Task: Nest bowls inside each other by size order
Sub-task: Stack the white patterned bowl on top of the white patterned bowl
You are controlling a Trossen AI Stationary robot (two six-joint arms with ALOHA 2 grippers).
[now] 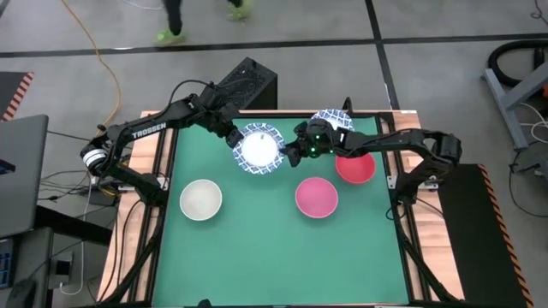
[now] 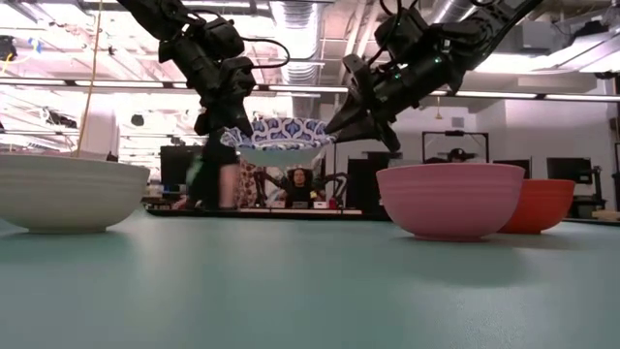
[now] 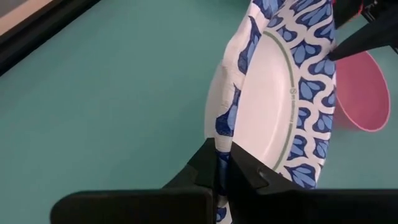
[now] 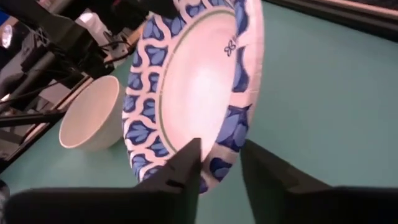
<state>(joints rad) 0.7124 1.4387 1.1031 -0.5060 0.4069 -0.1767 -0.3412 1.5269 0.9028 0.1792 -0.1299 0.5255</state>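
A white bowl with a blue patterned rim (image 1: 259,147) hangs above the far middle of the green table, with my left gripper (image 1: 235,137) shut on its left rim. My right gripper (image 4: 221,144) is open at the bowl's right rim (image 4: 227,134), one finger inside and one outside; a gap shows beside the outer finger. A second blue-rimmed bowl (image 1: 330,120) sits on the table behind my right arm, partly hidden. The red bowl (image 1: 355,167), pink bowl (image 1: 316,197) and off-white bowl (image 1: 201,199) stand on their bases on the table. My left gripper pinches the blue-rimmed bowl's rim (image 3: 219,144) between its two fingers, one on the inside and one on the outer wall. The fingers (image 3: 202,165) come slanting down from the table's far left. The bowl hangs clear of the table, roughly level, mouth up (image 2: 279,136).
A black box (image 1: 248,81) stands just past the table's far edge. A laptop (image 1: 17,171) sits off the left side. A person's feet (image 1: 171,34) show on the floor beyond. The green mat toward the near edge (image 1: 274,257) is bare.
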